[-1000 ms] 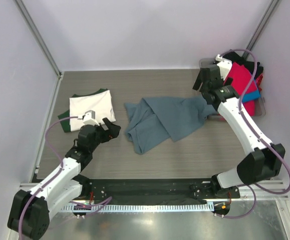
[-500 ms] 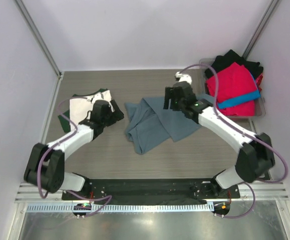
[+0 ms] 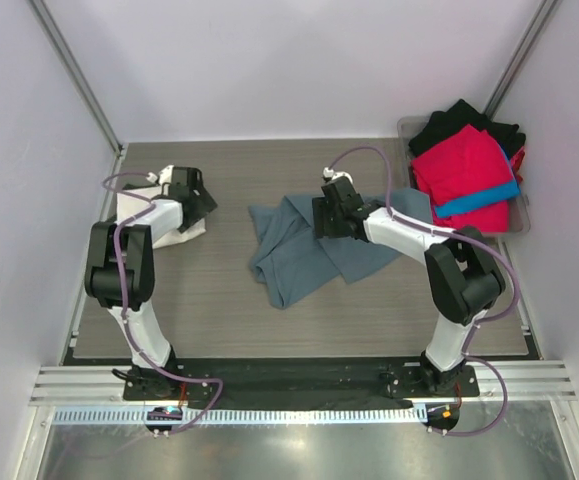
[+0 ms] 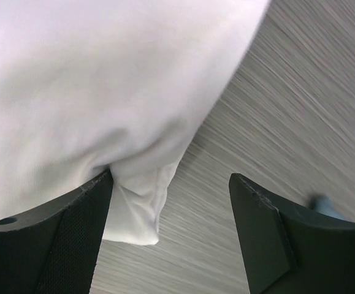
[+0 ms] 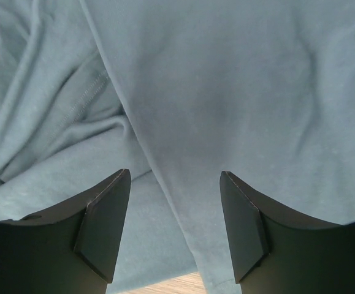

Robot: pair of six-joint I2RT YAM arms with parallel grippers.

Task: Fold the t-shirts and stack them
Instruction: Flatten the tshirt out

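Slate blue-grey t-shirt (image 3: 309,250) is seen crumpled and spread at the ctr of the table (image 3: 369,310), unfolded, w/ its folds fanned out toward the lower left. The right gripper (image 3: 327,215) is held over its upper middle. In the wrist view, the right gripper (image 5: 174,208) is shown w/ jaws well apart and only blue-grey cloth btw. them. Nothing is pinched, and contact w/ the cloth can't be told.

Vs. 0.5 s ago, this gripper has been shifted left and lower in the frame, further onto the shirt. 1 s ago it was up by the bin (image 3: 406,127) at the upper right. The shirt's outline is unchanged.

The cream-white t-shirt (image 3: 137,207) lies folded at the upper left, partly covered by the left arm. The left gripper (image 3: 197,195) is placed at its upper right edge. In the wrist view, the left gripper (image 4: 168,211) is seen wide open, w/ a folded corner of the white cloth hanging just beside one finger and bare table under the gap. Nothing is gripped.

Vs. 0.5 s ago, the left gripper has been moved up the frame and the arm drawn in along the left side.

In the bin, a red shirt (image 3: 464,165) is heaped w/ a black one (image 3: 461,113) behind and a bright blue one (image 3: 481,198) under its lower edge. That pile is unmoved.
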